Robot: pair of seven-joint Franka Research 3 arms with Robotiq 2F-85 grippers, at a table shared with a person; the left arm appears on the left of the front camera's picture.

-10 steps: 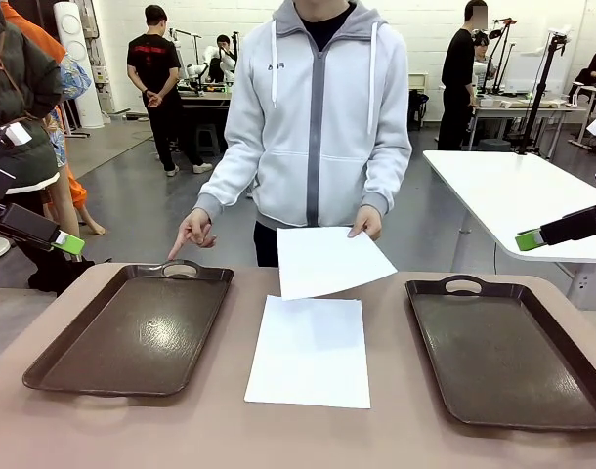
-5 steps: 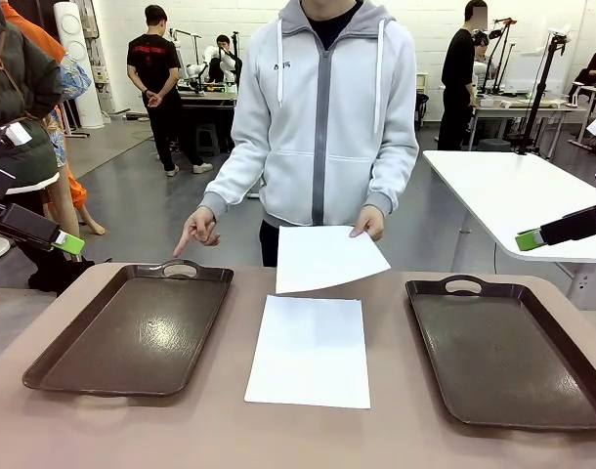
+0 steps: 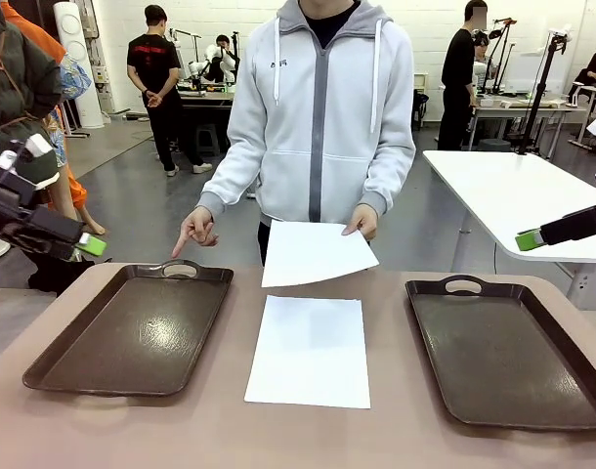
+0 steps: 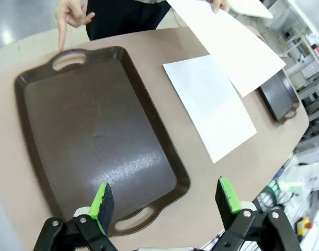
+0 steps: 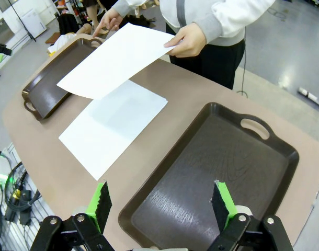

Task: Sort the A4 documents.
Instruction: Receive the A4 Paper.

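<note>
One A4 document (image 3: 310, 350) lies flat on the table between two dark brown trays. A person at the far side holds a second white sheet (image 3: 318, 254) in one hand, a little above the table. Their other hand (image 3: 193, 233) points a finger at the handle of the left tray (image 3: 132, 332). My left gripper (image 3: 91, 244) hovers open off the table's left edge, looking down on that tray (image 4: 97, 136). My right gripper (image 3: 529, 238) hangs open at the far right, above the right tray (image 5: 212, 167). Neither gripper holds anything.
The right tray (image 3: 513, 352) has nothing in it, nor does the left one. A white table (image 3: 513, 195) stands behind on the right. Other people stand in the room farther back.
My left gripper has shifted a little to the right, toward the left tray. The person has swung the held sheet slightly leftward. The right gripper has not moved.
</note>
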